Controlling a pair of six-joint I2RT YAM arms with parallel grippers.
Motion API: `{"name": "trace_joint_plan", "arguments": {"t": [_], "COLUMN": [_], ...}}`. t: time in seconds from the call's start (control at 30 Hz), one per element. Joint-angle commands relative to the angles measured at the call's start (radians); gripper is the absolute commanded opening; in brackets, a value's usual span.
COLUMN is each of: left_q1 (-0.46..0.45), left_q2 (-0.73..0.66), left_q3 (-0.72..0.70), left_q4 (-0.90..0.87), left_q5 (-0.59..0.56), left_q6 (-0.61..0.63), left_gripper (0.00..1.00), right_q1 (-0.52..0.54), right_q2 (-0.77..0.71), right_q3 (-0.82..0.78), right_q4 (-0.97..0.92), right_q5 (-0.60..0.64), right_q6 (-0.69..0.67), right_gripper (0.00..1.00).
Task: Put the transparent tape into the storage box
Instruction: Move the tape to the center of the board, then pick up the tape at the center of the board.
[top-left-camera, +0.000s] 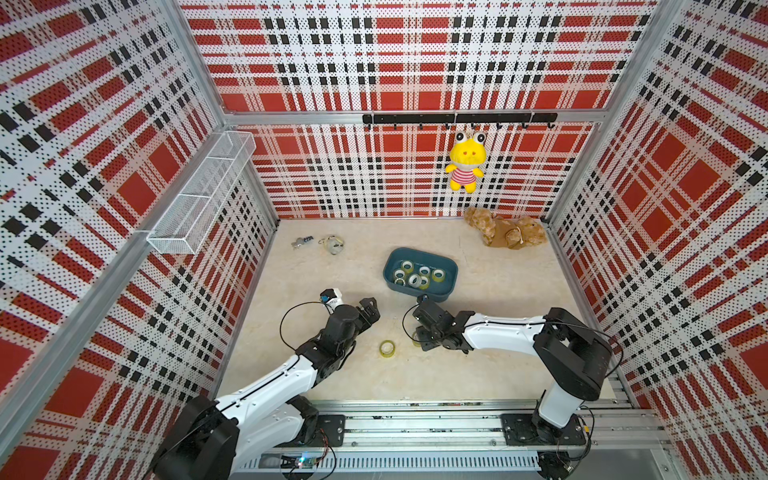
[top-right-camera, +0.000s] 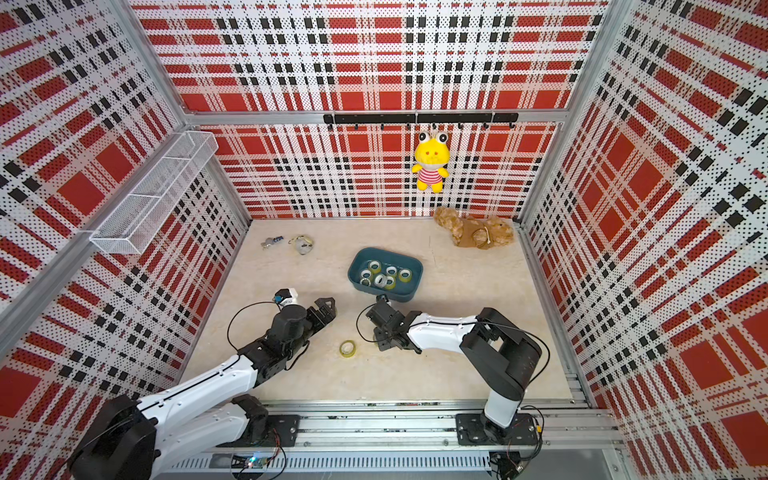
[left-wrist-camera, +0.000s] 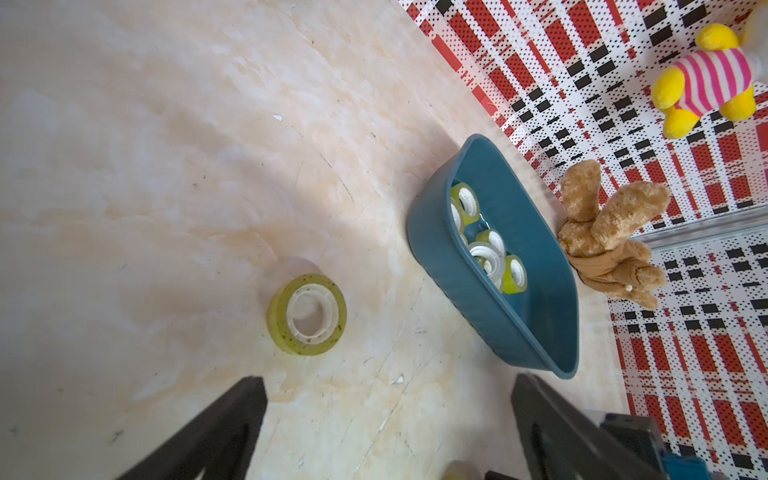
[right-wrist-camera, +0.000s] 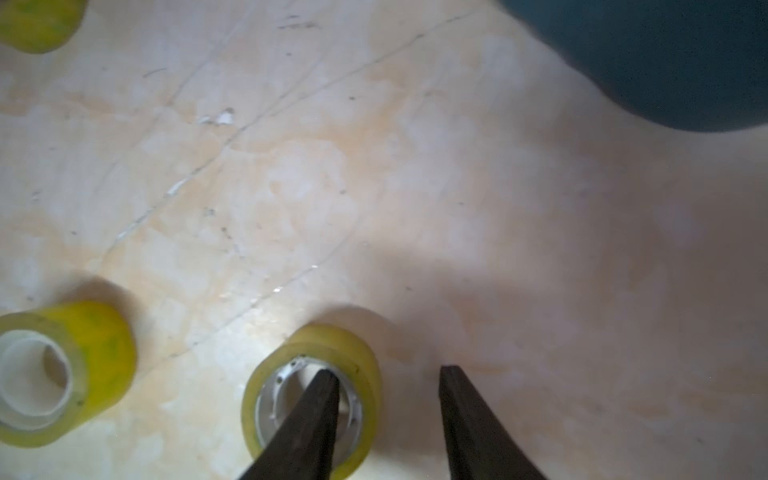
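Observation:
The teal storage box stands mid-floor with several transparent tape rolls inside. My right gripper is low over the floor in front of the box and is open. One finger is inside the core of an upright yellowish tape roll; the other is outside it with a gap. One more roll stands to its side. Another loose roll lies between the arms. My left gripper hovers open and holds nothing.
A brown plush lies in the back right corner. A yellow frog plush hangs from the black hook rail. A white wire basket is fixed to the left wall. Two small trinkets lie at the back left.

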Motion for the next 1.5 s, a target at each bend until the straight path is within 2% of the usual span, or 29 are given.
{"name": "trace_joint_plan", "arguments": {"t": [0.0, 0.2, 0.43, 0.6, 0.93, 1.03, 1.2, 1.3, 1.47], "left_q1": [-0.011, -0.033, -0.032, -0.014, 0.004, 0.009, 0.017, 0.023, 0.03], "left_q2": [0.011, 0.051, 0.036, -0.014, -0.036, -0.036, -0.047, -0.06, -0.065], "left_q3": [0.012, 0.031, 0.014, -0.008, -0.013, -0.013, -0.007, -0.011, -0.009], "left_q4": [0.003, 0.018, 0.032, 0.017, -0.003, -0.003, -0.015, -0.017, -0.02], "left_q5": [0.008, -0.003, -0.008, -0.011, -0.007, -0.003, 0.0, 0.0, 0.0], "left_q6": [0.019, 0.024, 0.04, 0.041, 0.047, 0.051, 0.058, 0.059, 0.07], "left_gripper": [0.99, 0.99, 0.99, 0.99, 0.99, 0.99, 0.99, 0.99, 0.99], "right_q1": [-0.046, -0.089, -0.088, -0.071, -0.049, -0.049, -0.049, -0.053, -0.091], "right_q2": [-0.094, -0.191, -0.11, -0.048, 0.031, 0.038, 0.004, -0.06, -0.167], "right_q3": [-0.047, -0.096, -0.038, 0.005, 0.018, 0.018, 0.023, 0.028, 0.08], "right_q4": [-0.062, -0.04, -0.065, -0.135, -0.128, -0.119, -0.138, -0.158, -0.192], "right_q5": [0.064, -0.073, -0.108, -0.004, 0.034, 0.027, 0.052, 0.067, 0.041], "right_q6": [0.0, -0.085, -0.105, -0.105, -0.064, -0.062, -0.067, -0.076, -0.116], "right_gripper": [0.47, 0.48, 0.46, 0.45, 0.41, 0.34, 0.09, 0.05, 0.06]}}
